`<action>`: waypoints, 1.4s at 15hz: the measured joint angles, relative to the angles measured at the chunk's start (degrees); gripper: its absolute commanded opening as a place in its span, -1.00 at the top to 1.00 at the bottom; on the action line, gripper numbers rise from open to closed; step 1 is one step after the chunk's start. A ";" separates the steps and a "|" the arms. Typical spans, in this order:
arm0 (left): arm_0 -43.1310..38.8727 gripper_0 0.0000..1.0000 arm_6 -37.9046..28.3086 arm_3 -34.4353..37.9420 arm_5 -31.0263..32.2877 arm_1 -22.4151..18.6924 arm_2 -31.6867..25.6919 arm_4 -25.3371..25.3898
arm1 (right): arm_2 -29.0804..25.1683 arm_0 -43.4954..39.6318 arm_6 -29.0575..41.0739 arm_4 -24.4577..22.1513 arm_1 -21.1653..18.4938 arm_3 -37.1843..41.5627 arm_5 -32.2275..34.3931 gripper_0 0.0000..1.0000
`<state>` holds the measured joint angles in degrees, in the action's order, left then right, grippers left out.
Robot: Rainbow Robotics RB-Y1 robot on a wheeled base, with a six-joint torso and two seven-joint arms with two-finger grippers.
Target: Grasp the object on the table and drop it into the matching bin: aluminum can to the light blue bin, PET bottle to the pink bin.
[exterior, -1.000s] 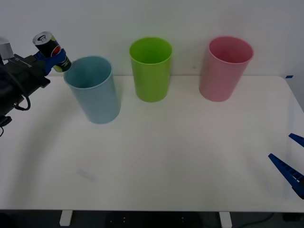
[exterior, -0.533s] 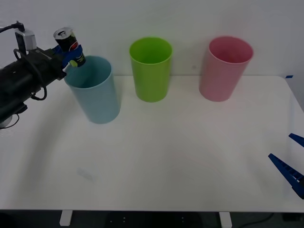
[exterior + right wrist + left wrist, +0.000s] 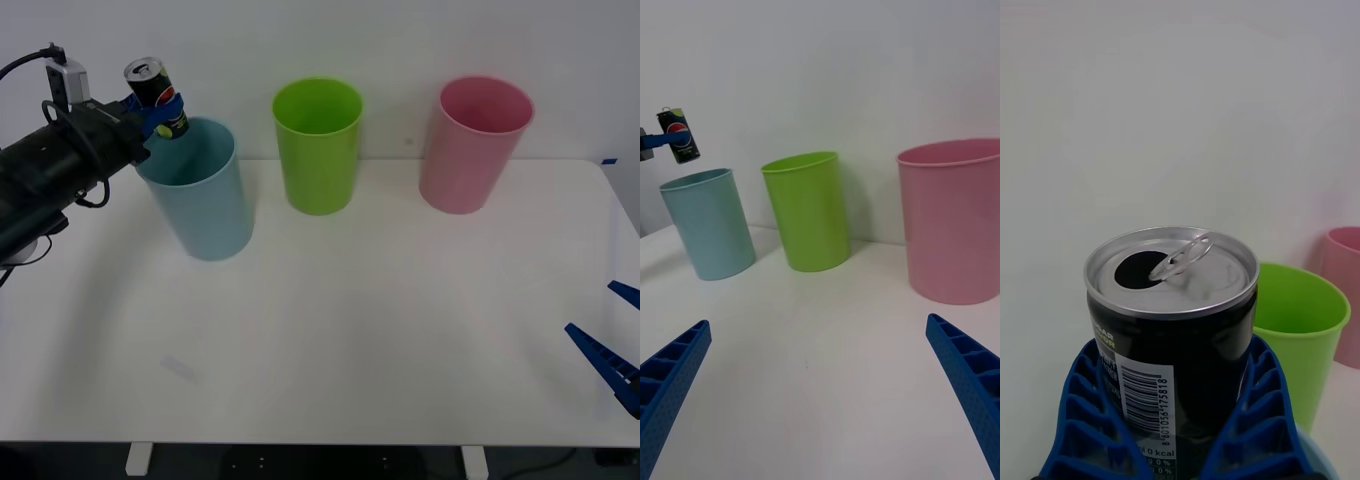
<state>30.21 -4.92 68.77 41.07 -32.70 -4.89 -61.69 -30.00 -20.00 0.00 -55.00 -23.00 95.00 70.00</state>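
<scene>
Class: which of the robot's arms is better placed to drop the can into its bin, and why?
Left. The left gripper holds the aluminum can above the light blue bin; the right gripper is open near the table's opposite edge.

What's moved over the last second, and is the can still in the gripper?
The left gripper, still shut on the aluminum can, carried it rightward, from outside the light blue bin to over the bin's left rim. It tilted left before and still does, slightly less. Nothing was released. The lime green bin, pink bin and open right gripper stayed put.
</scene>
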 measured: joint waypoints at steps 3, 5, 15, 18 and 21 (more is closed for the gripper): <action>-0.05 -1.00 0.68 0.04 0.14 -0.04 -0.02 0.08 | 0.00 0.00 0.00 0.00 0.00 0.00 0.00 -1.00; -0.05 -1.00 0.94 0.03 0.29 -0.04 -0.02 0.16 | 0.00 0.00 0.01 0.00 0.00 0.00 0.00 -1.00; -1.31 -1.00 1.37 0.13 1.63 -0.55 -0.58 2.52 | 0.00 0.00 0.00 0.00 0.00 0.00 0.00 -1.00; -3.55 -1.00 2.00 1.38 3.17 -2.63 -0.61 6.12 | 0.00 0.00 0.01 0.00 0.00 0.00 0.00 -1.00; -7.91 -1.00 2.22 4.61 4.44 -6.28 -0.63 10.99 | 0.00 0.00 0.00 0.00 0.00 0.00 0.00 -1.00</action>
<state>22.30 -2.70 73.38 45.51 -38.98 -5.52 -50.70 -30.00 -20.00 0.00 -55.00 -23.00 95.00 70.00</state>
